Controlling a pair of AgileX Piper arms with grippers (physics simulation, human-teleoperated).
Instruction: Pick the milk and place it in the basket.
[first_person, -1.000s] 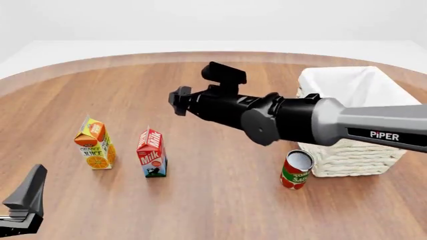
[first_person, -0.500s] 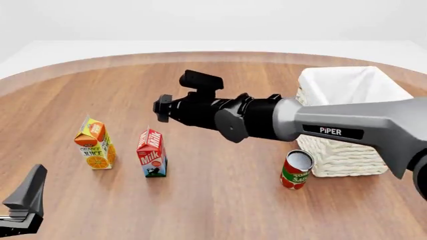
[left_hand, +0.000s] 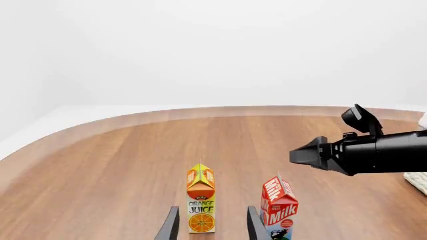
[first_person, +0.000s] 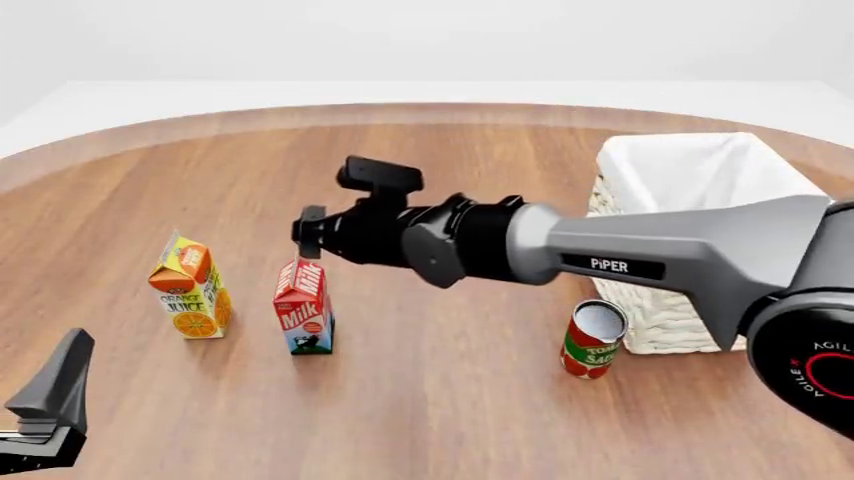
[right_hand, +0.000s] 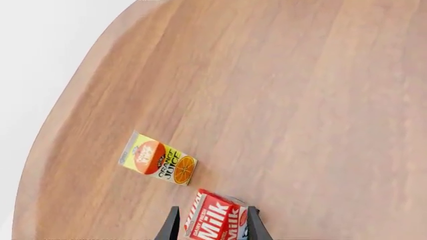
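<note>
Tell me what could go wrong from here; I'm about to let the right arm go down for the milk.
1. The right gripper hangs above the milk with open fingers; descending off-centre, a fingertip could catch the gable top and tip the carton.
2. The orange juice carton stands close beside the milk, so a sideways correction might knock it.
3. Carrying toward the basket, the tomato sauce can stands just before its front wall.

An orange juice carton (first_person: 190, 288) stands upright at the left of the frame on the wooden surface (first_person: 441, 400); 1 red tomato sauce can (first_person: 591, 339) sits lower right.
</note>
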